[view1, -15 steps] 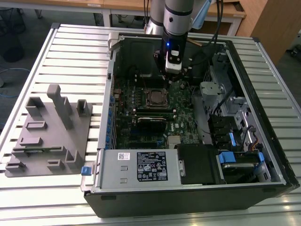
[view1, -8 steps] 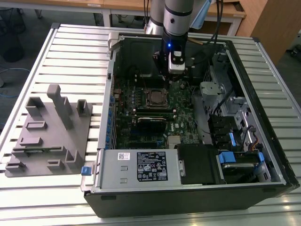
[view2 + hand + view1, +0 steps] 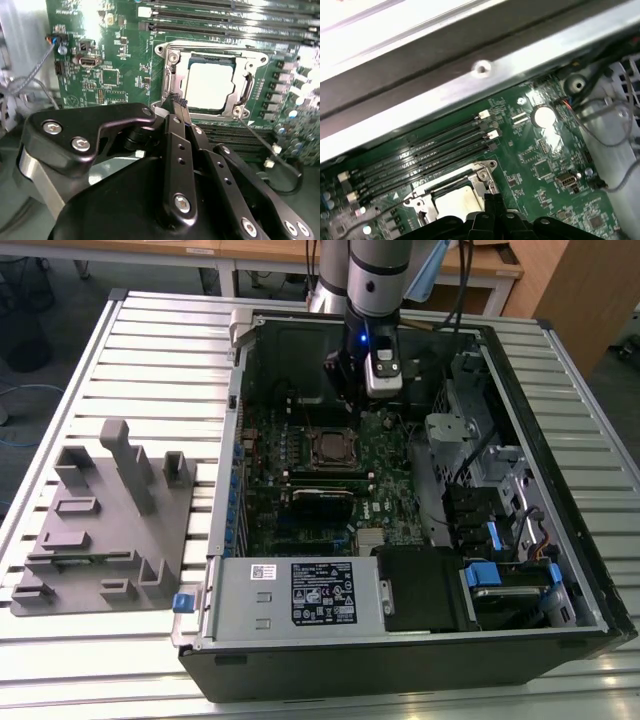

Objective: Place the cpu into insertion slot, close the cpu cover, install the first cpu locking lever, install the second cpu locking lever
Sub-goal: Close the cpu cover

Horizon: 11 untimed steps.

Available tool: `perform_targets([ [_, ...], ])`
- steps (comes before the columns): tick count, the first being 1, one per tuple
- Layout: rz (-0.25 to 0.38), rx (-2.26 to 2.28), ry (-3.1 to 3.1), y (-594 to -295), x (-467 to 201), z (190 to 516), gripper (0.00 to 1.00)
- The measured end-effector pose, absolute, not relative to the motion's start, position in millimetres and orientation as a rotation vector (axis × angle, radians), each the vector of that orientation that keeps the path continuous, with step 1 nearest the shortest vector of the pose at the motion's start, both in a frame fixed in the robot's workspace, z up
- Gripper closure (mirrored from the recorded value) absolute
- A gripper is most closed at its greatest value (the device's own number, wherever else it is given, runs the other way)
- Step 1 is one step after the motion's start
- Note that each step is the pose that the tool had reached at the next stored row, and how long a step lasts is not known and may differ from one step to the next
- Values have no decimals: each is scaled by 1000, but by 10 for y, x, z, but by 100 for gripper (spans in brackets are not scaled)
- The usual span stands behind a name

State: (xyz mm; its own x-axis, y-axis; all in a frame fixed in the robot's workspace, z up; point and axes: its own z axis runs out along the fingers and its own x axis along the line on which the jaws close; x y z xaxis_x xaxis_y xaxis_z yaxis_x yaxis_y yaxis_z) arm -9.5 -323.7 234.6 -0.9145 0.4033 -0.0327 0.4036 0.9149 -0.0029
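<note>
**Closed fingertips poised at the socket's corner**

The gripper (image 3: 175,101), its fingers drawn together with nothing visible between them, is hovering at a corner of the cpu cover (image 3: 216,50), probably narrowed to reach among tight parts. The cover is lying flat over the insertion slot (image 3: 331,448), framing the seated cpu (image 3: 210,84). A thin lever (image 3: 265,144) is slanting away, seemingly unlatched. Beyond, memory slots (image 3: 225,20) are running across.

Straight down over the insertion slot (image 3: 332,448) you have open air, where the gripper (image 3: 176,100), fingers pressed together, hangs at a corner of the cpu cover (image 3: 210,50). The case wall (image 3: 480,70) hems you in just beyond the memory slots (image 3: 430,150). The long black card (image 3: 320,502) lies close on the opposite side, and the drive cage (image 3: 455,435) and loose cables (image 3: 600,125) crowd the exterior view's right.
</note>
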Motion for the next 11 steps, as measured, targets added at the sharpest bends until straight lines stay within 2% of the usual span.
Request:
perform_targets([
  [11,-9,339,3091,-3237,-95,2337,90],
])
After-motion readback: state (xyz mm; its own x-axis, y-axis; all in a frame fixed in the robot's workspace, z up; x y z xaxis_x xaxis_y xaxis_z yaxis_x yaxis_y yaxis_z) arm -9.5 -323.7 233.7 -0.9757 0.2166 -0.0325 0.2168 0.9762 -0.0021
